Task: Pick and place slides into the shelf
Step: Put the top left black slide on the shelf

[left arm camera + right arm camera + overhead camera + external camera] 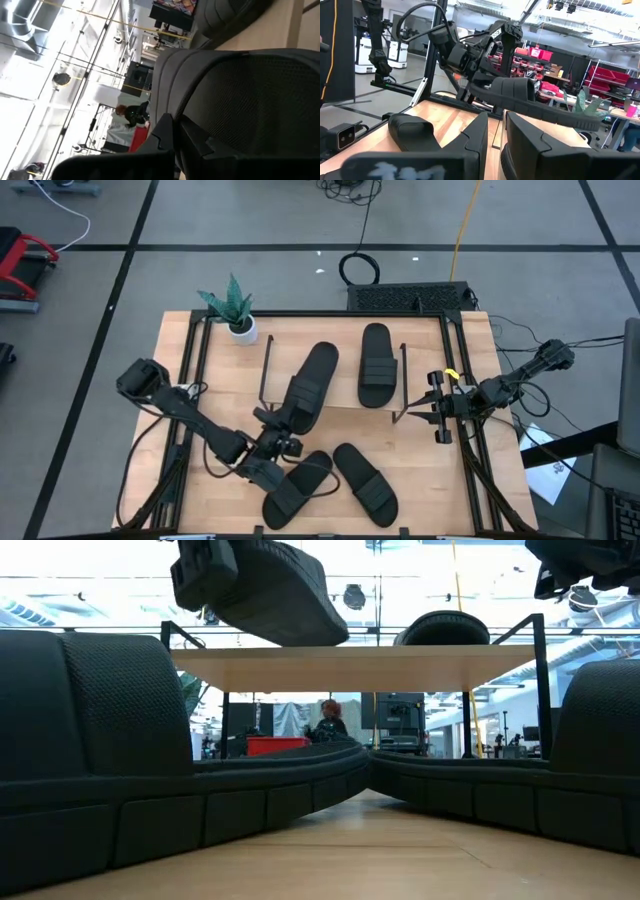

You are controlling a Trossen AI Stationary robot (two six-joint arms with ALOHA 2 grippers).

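The shelf [340, 415] stands mid-table, and its light top board [360, 655] shows edge-on in the low view. One black slide [375, 365] lies flat on that board. My left gripper [272, 435] is shut on a second slide [310, 385] above the board's left part. Two more slides [295, 488] [365, 480] rest sole-down on the table near its near edge. My right gripper [425, 408] waits slightly open beside the shelf's right end, touching nothing. My left gripper pinches the slide at its near end [487, 90], close beside the wide strap [515, 87]. It comes slanting from the table's near-left side, in line with the slide's length. The slide is lifted above the top board, nearly level, its free end [575, 120] pointing toward the far edge.
A small potted plant [235, 310] stands at the shelf's far-left corner. Black rails [190, 380] run along both table sides. A person [328, 720] is in the room far behind the table. Open space shows under the board.
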